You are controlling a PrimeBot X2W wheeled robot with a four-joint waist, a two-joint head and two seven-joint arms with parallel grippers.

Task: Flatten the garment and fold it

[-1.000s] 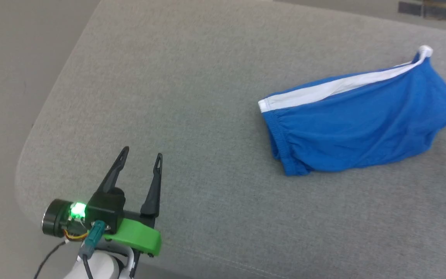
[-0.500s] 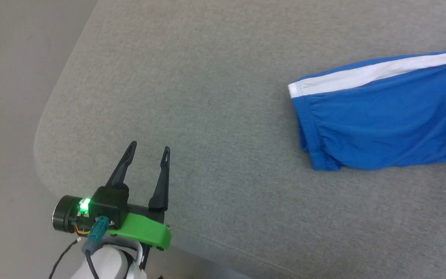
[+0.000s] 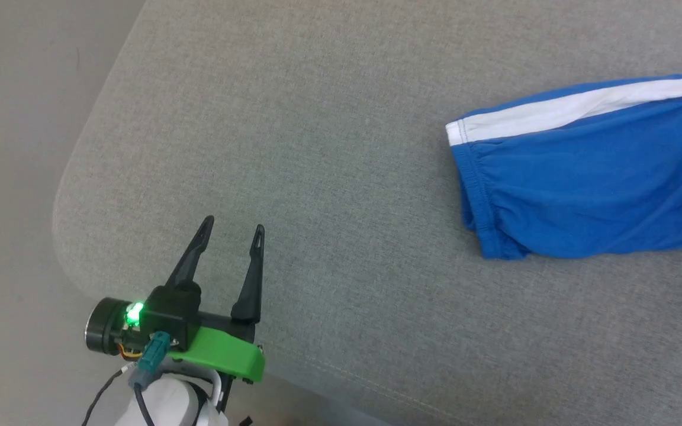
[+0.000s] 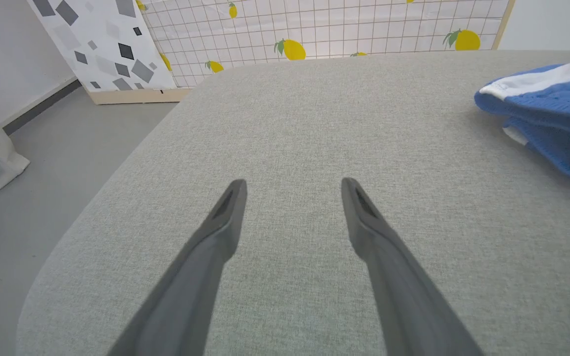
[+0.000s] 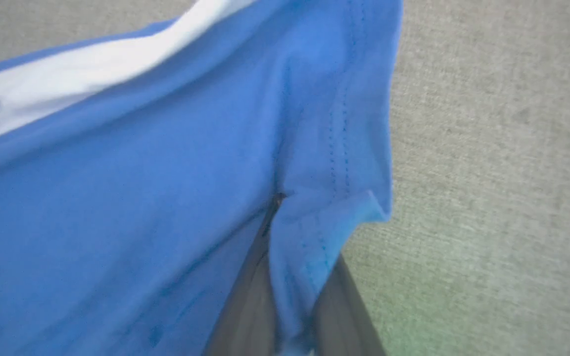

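Pinching garment (image 5: 141,173) — right tool (image 5: 292,262), tips buried in fabric; garment cut off at head-view edge; left tool (image 3: 232,225) spread, empty.

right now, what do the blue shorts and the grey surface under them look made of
The shorts look like soft, matte knit fabric, possibly cotton jersey: they sag in loose folds, with visible stitching. The grey surface looks like woven upholstery cloth, perhaps over padding: fine flecked weave, rounded corner.

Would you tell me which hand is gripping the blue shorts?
The right hand, fingers pinching a fold of the shorts; the left hand hangs open over the grey cushion.
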